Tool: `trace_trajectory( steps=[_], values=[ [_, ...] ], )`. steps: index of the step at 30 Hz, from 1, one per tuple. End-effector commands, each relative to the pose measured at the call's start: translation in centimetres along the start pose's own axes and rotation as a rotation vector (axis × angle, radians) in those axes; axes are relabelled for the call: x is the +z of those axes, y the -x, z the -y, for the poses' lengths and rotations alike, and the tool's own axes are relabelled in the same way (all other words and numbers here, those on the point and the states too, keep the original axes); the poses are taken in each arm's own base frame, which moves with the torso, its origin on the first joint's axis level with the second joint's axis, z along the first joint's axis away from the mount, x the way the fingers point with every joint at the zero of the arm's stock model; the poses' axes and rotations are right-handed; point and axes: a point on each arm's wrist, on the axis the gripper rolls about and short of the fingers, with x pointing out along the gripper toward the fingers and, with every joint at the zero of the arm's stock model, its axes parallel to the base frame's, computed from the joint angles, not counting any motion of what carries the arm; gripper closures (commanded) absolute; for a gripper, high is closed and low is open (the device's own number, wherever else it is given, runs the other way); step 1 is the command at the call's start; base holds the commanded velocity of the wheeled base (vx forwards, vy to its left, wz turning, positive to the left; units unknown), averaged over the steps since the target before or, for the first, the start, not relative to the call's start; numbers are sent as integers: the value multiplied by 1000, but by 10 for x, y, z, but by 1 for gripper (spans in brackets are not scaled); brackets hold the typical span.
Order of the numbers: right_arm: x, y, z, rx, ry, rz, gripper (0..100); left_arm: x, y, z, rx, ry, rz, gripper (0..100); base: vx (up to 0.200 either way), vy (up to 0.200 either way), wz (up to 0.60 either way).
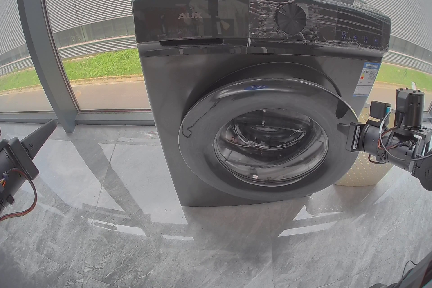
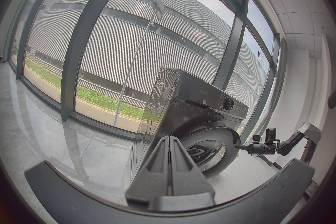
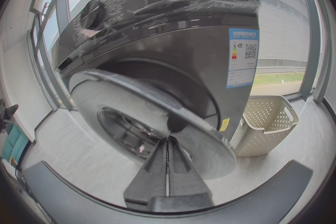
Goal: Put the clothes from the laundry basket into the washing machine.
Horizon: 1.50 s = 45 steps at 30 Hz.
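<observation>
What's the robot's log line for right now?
door ajar | right gripper shut, at door's edge | left gripper shut, away left | laundry basket beside washing machine

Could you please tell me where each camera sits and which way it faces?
Head: on the robot's head, facing forward and down at the washer; left gripper and right arm show at the edges.
Left wrist: on the left arm, off to one side of the washer, facing it and the windows; its shut gripper shows.
Right wrist: on the right arm, close to the door, basket beyond; right gripper shows.
Shared: head and right wrist both see the basket.
</observation>
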Motion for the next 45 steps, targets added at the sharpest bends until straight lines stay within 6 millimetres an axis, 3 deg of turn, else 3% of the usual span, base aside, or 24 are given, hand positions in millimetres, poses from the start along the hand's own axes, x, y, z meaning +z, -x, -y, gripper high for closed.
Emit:
trace_trajectory(
  steps=[1,5,13,16,22,28,29,31,35,38,39,45],
  values=[
    [3,-22,18,-61,-17,23,100,0,0,0,0,1,0,100,0,0,0],
    [11,-22,26,-79,-23,82,100,-2,2,0,0,-1,-1,100,0,0,0],
    [17,-8,17,-9,17,114,100,-4,2,-1,2,-1,-6,100,0,0,0],
    [25,7,10,39,33,161,100,-3,6,0,-2,-6,8,100,0,0,0],
    [19,38,1,177,100,172,100,-9,16,0,-2,-13,12,100,0,0,0],
    [-13,102,1,383,220,200,100,-17,44,0,16,-75,70,100,0,0,0],
    [-13,102,1,383,220,200,100,-17,44,0,16,-75,70,100,0,0,0],
    [-34,139,3,445,267,250,100,-31,63,0,20,-86,91,100,0,0,0],
    [-64,181,7,464,295,349,100,-52,91,0,-5,-97,125,100,0,0,0],
    [-75,195,8,464,306,390,100,-57,100,1,-9,-99,141,100,0,0,0],
    [-89,206,11,451,312,422,100,-65,109,0,-9,-103,142,100,0,0,0],
    [-143,232,19,416,308,415,100,-100,137,-5,-5,-107,150,100,0,0,0]
  ],
)
